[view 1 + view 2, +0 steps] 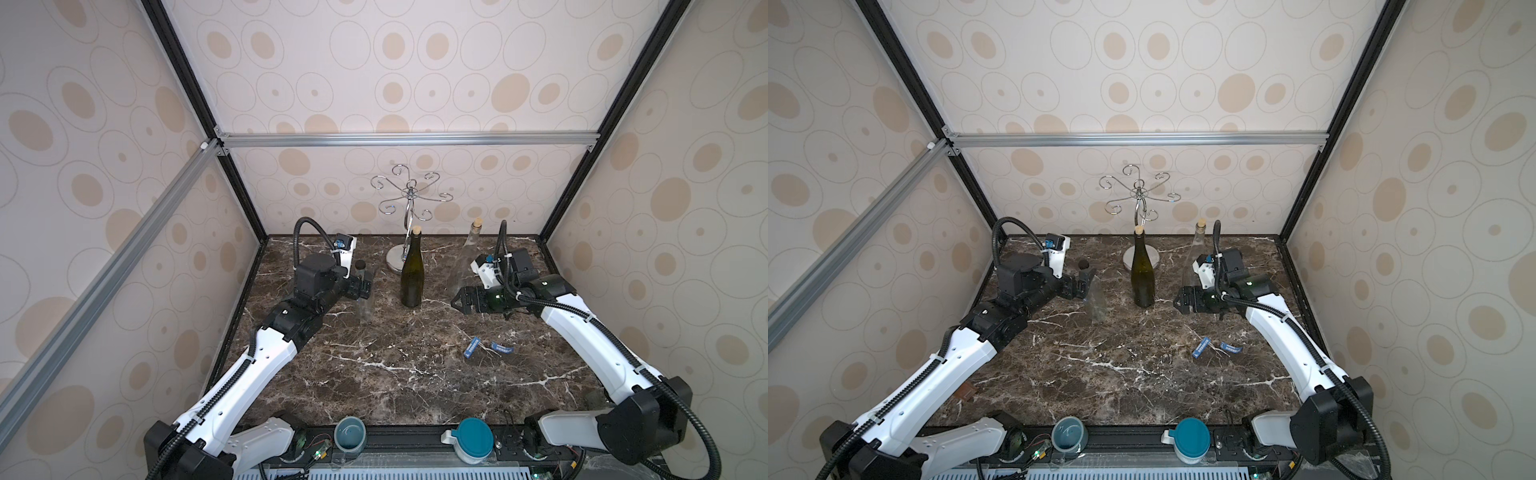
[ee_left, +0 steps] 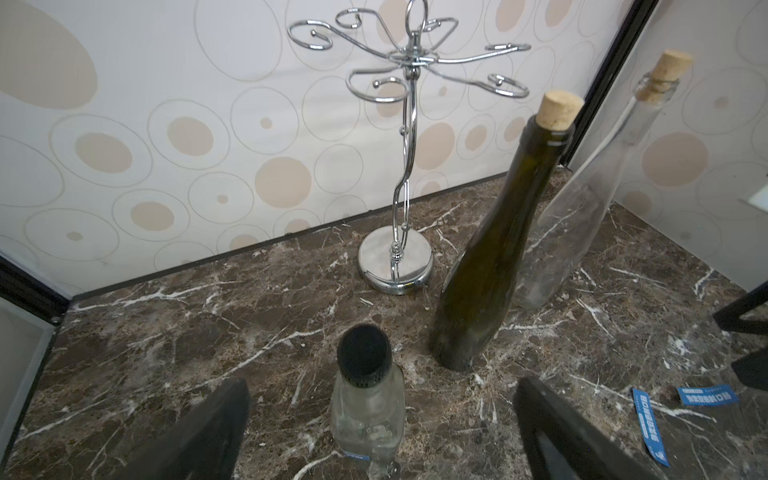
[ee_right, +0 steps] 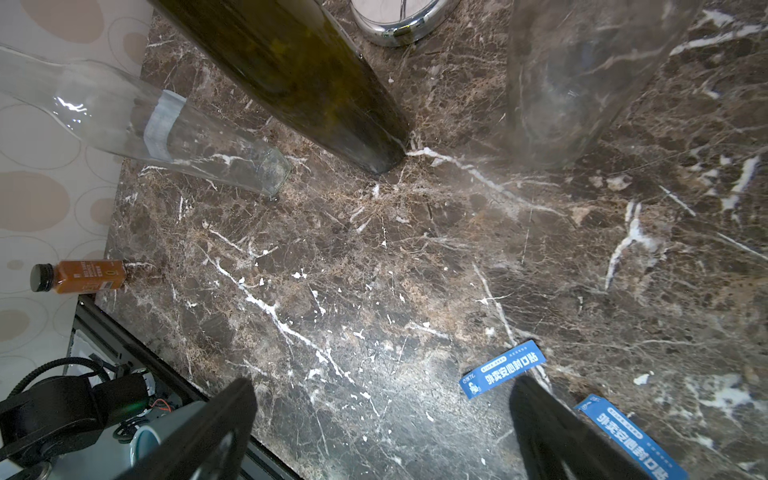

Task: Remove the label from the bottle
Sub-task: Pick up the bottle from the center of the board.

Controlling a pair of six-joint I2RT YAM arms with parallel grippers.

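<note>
– Looking at the left arm first, where does the bottle stand?
– The small clear glass bottle with a black cap (image 2: 368, 409) stands upright on the dark brown marble surface (image 1: 374, 386), toward the back left. The left gripper (image 1: 1086, 283) is wide open, with one finger on each side of the bottle. In the left wrist view there is a gap on both sides, so it does not touch the glass.
– Does the bottle carry a label?
– Yes. The right wrist view shows a pale label band (image 3: 160, 124) across its body, and the left wrist view shows a blue edge low on the glass.
– And the right gripper?
– The right gripper (image 1: 459, 302) is also spread open and holds nothing. It hangs over the surface, near the tall clear glass bottle with a cork (image 1: 467, 257).
– What else is there?
– A dark green glass bottle with a cork (image 1: 412, 278) stands upright in the middle, between the two grippers. Behind it stands a chrome wire glass rack (image 1: 409, 195). Two blue paper strips with white print (image 1: 471, 347) lie on the surface near each other, on the right side and well apart from the capped bottle.
</note>
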